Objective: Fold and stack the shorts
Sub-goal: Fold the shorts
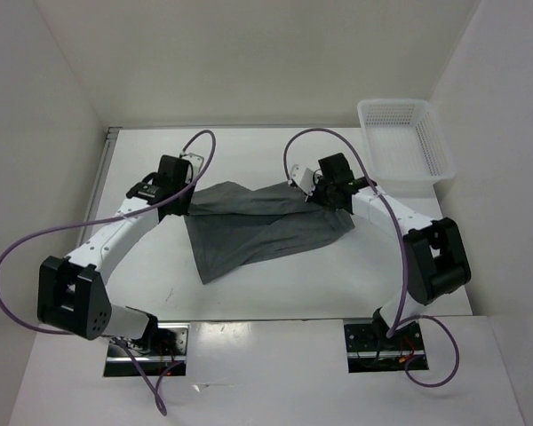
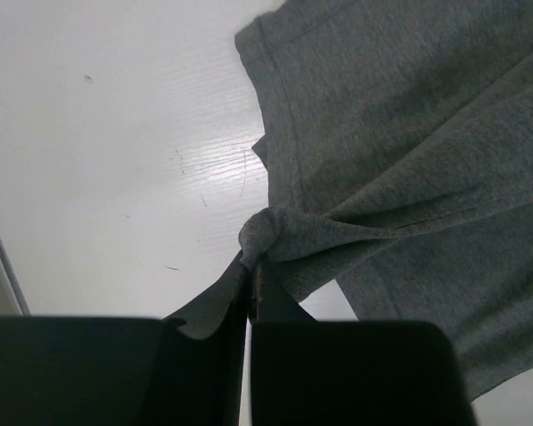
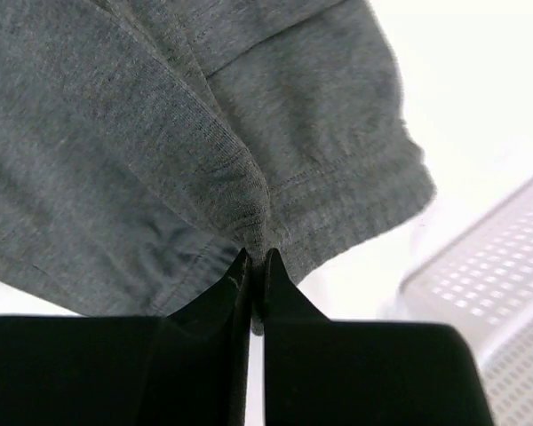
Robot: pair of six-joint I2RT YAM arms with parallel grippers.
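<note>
**A:** What do you have at the bottom of the frame?

**B:** Your left tool (image 2: 249, 277). Its two dark fingers (image 2: 211, 306) are pressed together on a bunched knot of the grey shorts (image 2: 409, 133), just below centre.

**A:** And the rest of the cloth?

**B:** It fans out from that pinch and fills the right half of your view. A stitched hem runs down from the top centre. The white table (image 2: 107, 142) covers the left, with a bright glare near the middle.

Top cam overhead; wrist cams close, apparently sharing shorts (image 1: 249, 235).
</note>
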